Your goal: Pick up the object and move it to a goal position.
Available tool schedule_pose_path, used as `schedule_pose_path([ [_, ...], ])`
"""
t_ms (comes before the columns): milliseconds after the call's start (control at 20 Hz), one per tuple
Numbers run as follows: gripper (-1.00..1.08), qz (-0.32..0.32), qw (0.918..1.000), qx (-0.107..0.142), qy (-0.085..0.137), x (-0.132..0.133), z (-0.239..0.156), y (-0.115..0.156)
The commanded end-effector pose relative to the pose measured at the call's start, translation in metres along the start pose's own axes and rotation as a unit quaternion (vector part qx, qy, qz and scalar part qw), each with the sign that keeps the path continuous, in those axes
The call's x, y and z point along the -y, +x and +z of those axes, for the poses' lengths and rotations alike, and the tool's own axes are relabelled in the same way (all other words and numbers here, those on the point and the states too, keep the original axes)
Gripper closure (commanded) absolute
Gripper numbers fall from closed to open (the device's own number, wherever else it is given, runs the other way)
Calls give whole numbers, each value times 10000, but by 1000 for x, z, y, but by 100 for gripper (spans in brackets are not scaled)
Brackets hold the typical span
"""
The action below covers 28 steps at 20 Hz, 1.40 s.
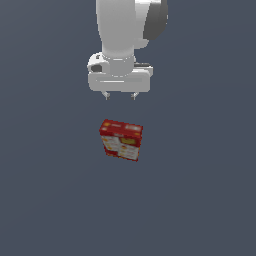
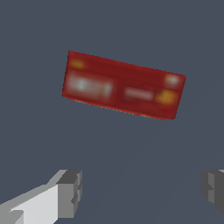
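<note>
The object is a small red carton [image 1: 121,139] with yellow-and-white printed panels on its face. It stands upright on the dark grey floor, near the middle of the exterior view. In the wrist view I see its red top face [image 2: 122,85], slightly skewed. My gripper [image 1: 120,95] hangs above and behind the carton, apart from it. It is open and empty, with its two fingertips spread clearly narrower than the carton's wide side. In the wrist view the gripper [image 2: 142,190] shows one grey fingertip [image 2: 70,192] at each lower corner, with bare floor between them.
The white arm [image 1: 125,30] rises out of the top of the exterior view. Plain dark grey floor [image 1: 200,200] surrounds the carton. No goal marker shows.
</note>
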State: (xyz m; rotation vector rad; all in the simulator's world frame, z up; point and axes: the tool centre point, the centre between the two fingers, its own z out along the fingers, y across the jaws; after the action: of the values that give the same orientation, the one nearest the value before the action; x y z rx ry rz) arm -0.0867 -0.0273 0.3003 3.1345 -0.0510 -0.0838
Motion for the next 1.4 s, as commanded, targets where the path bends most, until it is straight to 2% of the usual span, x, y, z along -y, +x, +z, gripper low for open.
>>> schedule_pose_path([
  [0, -92, 0, 10000, 0, 0, 0, 0, 0],
  [500, -92, -168, 9997, -28, -165, -11, -9, 1],
  [900, -92, -259, 9995, -29, -159, -10, -8, 2],
  [1350, -92, -829, 9964, -41, -154, -9, -4, 9],
])
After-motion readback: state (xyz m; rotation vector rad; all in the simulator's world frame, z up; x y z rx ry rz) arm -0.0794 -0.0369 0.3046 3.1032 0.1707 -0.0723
